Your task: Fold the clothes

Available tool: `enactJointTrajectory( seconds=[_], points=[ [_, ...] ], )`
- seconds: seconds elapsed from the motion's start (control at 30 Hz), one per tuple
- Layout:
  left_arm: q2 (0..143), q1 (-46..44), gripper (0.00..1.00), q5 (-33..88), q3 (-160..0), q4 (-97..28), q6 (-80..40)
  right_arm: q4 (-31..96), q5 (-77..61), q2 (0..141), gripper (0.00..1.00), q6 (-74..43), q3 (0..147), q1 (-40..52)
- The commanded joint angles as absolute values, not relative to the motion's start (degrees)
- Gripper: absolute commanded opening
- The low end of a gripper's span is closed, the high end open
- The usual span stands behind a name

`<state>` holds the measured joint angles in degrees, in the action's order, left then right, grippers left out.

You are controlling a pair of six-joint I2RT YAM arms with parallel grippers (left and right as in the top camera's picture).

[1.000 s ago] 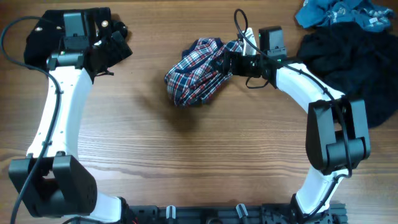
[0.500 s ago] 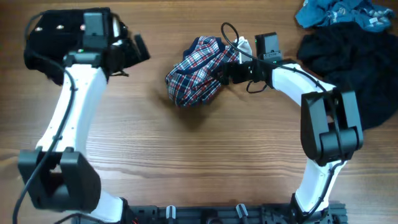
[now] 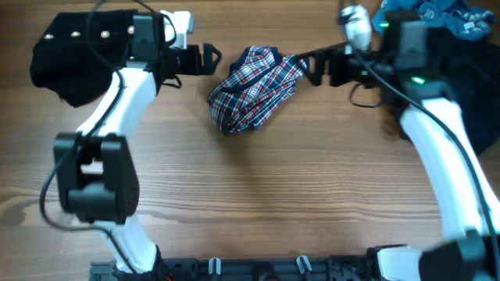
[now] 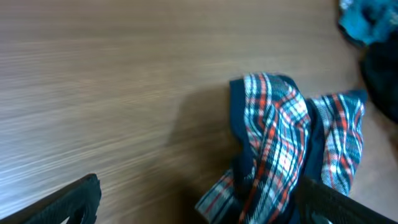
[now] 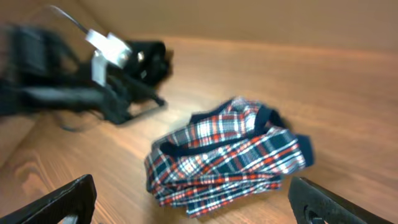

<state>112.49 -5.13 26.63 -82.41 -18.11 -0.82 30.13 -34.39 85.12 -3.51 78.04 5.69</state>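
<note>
Black pale-studded garment at upper left of the table, left jaws spread wide, holding nothing, just left of the crumpled plaid garment at upper centre, right jaws equally wide and empty just right of it, black garment and blue garment at upper right.

No legible text, label, brand, number or sign in any view. Blue garment at far desk edge: pale printed marks, too small to read. Both wrist views blurred; no lettering resolves there.
</note>
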Motion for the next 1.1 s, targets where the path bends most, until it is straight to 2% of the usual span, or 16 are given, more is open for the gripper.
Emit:
enactJointTrajectory(
  seconds=[0.0,0.43,0.57,0.87,0.93,1.0,1.07],
  points=[
    [118.5,-5.0,1.00,41.3,-82.3,-16.9,1.3,32.2,-31.5,82.0,1.00,-4.5,78.2,4.3],
    [122.9,-6.6,1.00,44.6,-82.3,-15.2,2.6,34.2,-34.4,81.2,1.00,-4.6,78.2,4.1],
    [122.9,-8.5,1.00,49.1,-82.3,-15.4,2.6,33.7,-34.4,81.2,1.00,-4.6,78.2,4.1],
    [122.9,-14.1,0.99,49.3,-82.3,-20.2,2.9,31.5,-34.4,80.1,1.00,-4.6,78.2,4.1],
    [122.9,-15.2,0.95,49.0,-82.3,-21.5,2.8,31.1,-34.4,79.5,1.00,-4.6,78.2,4.1],
    [122.9,-16.1,0.84,49.1,-82.3,-22.1,0.7,30.8,-34.4,78.8,1.00,-4.6,78.2,4.1],
    [122.9,-16.8,0.81,49.0,-82.3,-22.2,-2.3,30.7,-34.4,78.1,1.00,-4.5,78.2,4.1]
  ],
)
